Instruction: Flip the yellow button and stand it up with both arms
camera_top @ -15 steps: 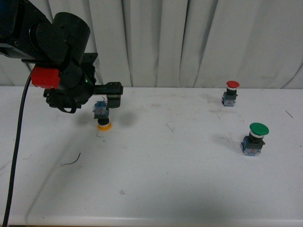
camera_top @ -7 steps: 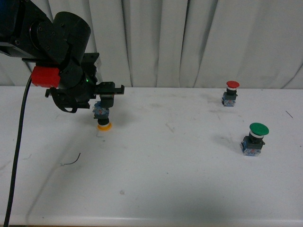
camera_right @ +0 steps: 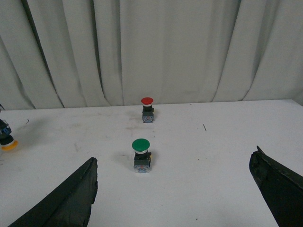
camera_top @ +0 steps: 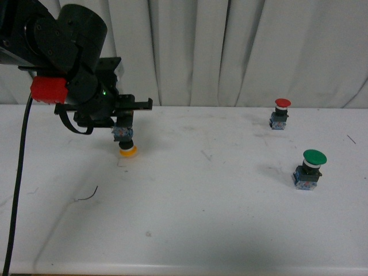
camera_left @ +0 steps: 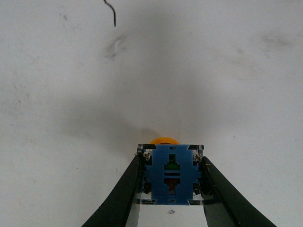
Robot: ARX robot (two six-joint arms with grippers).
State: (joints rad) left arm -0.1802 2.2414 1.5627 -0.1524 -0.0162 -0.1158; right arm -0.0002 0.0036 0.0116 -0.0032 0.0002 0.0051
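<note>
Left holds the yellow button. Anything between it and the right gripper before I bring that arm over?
Nothing visible. Bare table lies between the yellow button, clamped cap-down in the left gripper, and the open right gripper; the green button and red button stand aside.

A pale, off-white curtain (camera_top: 230, 52) hangs in deep vertical folds across the whole back of the scene, and its lower hem meets the far edge of a white table (camera_top: 218, 218). The tabletop is matte and lightly worn, with faint grey scuffs (camera_top: 205, 154) near the middle and a small dark speck (camera_top: 148, 234) toward the front. A thin, curled dark thread (camera_top: 86, 195) lies on the left part. A short dark line (camera_top: 351, 138) marks the surface at the far right. The light is even and diffuse, casting only soft grey shadows on the tabletop. Below the table's front edge runs a dim brownish strip (camera_top: 172, 273), possibly floor, though too little of it shows to tell.
</note>
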